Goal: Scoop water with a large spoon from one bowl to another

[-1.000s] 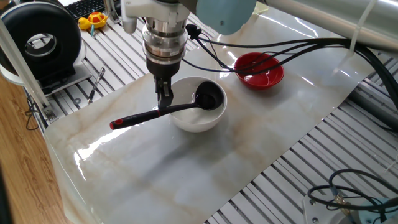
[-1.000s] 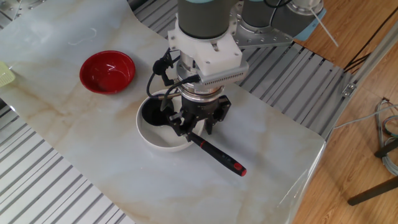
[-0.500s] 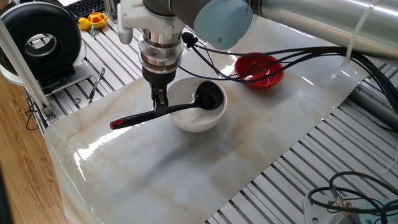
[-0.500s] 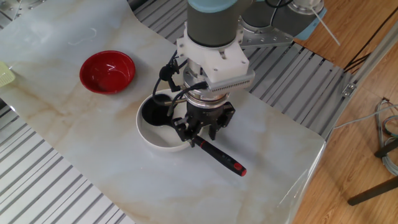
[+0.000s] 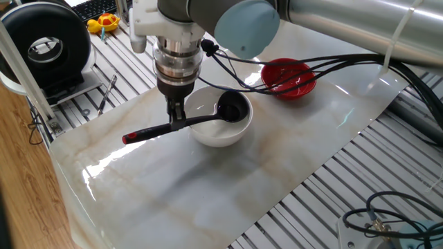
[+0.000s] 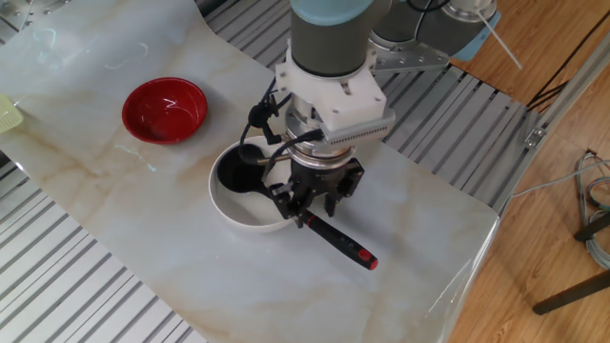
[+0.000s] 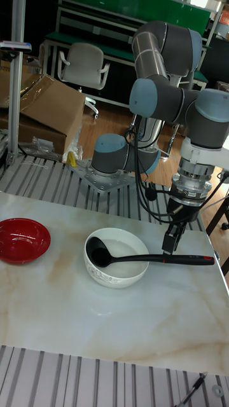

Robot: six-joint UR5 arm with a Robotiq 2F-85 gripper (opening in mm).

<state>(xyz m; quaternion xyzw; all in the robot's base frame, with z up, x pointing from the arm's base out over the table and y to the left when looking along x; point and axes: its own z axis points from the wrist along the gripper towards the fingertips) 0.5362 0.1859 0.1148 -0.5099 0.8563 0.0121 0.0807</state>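
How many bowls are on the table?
2. The white bowl sits in the middle under the robot's hand, with the black spoon in it. The red bowl sits off to one side, apart from it.

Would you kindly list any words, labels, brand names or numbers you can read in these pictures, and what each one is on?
None can be read.
White bowl: a faint pattern runs along its outer wall, too small to tell whether it is lettering.
Red bowl, spoon and end effector: no markings visible.
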